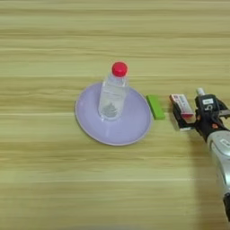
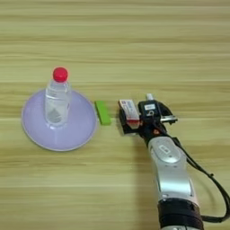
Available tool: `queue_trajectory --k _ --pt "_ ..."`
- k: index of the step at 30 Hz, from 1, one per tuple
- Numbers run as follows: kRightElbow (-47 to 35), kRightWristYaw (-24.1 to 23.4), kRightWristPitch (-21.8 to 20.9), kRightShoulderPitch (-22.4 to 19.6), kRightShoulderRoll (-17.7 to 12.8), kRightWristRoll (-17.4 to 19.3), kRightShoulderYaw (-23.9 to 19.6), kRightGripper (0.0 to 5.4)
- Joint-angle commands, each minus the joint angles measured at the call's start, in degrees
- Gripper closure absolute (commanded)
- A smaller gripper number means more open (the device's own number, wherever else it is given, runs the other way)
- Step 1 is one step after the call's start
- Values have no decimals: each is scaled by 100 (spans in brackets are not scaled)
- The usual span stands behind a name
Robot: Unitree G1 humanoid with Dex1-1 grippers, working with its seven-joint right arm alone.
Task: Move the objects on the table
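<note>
Right of the lilac plate [image 2: 58, 128] bearing the bottle [image 2: 56, 101], the gripper [image 2: 134, 121] is at the red-and-white box [image 2: 130, 110], beside the green block [image 2: 103, 112]; whether it has a grasp is not readable.

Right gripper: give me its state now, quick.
Right gripper: at the small red-and-white box, just right of the green block; grasp not readable.

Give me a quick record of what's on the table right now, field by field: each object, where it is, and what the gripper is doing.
surface: wooden table
plate: lilac plate, left of the other things
bottle: clear bottle with red cap, upright on the plate
block: green block, flat on the table just right of the plate's rim
box: red-and-white box, right of the block, at the gripper
pen: white tip shows behind the gripper
gripper: right gripper at the box; grasp not readable
</note>
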Motion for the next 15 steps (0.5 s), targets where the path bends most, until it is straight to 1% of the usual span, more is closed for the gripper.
queue_trajectory --k 1,10,15 --pt "-362 -87 -76 -234 -236 -18 -86 4" --pt "-711 57 63 -160 -119 128 -38 4" --pt "-839 241 203 -131 24 324 23 4"
